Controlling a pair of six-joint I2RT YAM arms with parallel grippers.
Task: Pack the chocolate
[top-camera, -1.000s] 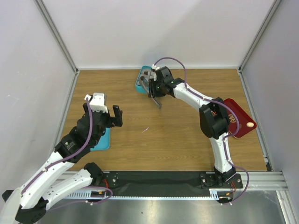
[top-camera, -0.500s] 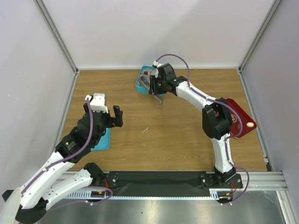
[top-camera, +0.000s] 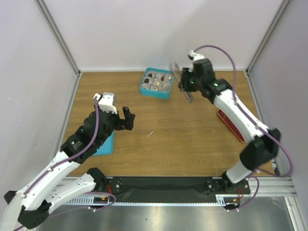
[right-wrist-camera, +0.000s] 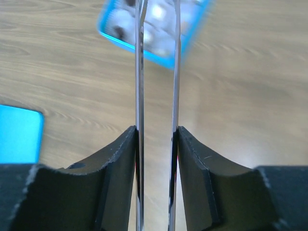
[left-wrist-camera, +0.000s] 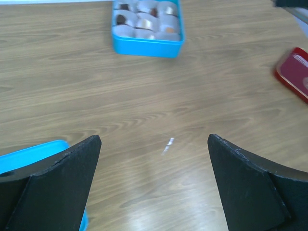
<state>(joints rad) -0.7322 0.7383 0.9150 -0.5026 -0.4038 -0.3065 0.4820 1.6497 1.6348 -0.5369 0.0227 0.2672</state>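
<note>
**Tweezers gripped, chocolate in the box**

The right gripper (right-wrist-camera: pixel 156 134) is clenched on the metal tweezers (right-wrist-camera: pixel 140 72). Their prongs stand apart, and beyond their tips lies the teal box (right-wrist-camera: pixel 126 42). The chocolate (left-wrist-camera: pixel 121 19) sits in paper cups (left-wrist-camera: pixel 144 23) inside that box, well ahead of the left gripper (left-wrist-camera: pixel 154 139). Its jaws are spread wide and grasp nothing. A flat blue panel (left-wrist-camera: pixel 29 151) lies under its left finger.

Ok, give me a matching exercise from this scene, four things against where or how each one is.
Things:
1. tweezers
2. teal box
3. red tray
4. left gripper

Place or state:
A. open, holding nothing
B. far side, near the middle
C. clamped in the right gripper
D. over on the right

Pairs: 1-C, 2-B, 3-D, 4-A
</note>
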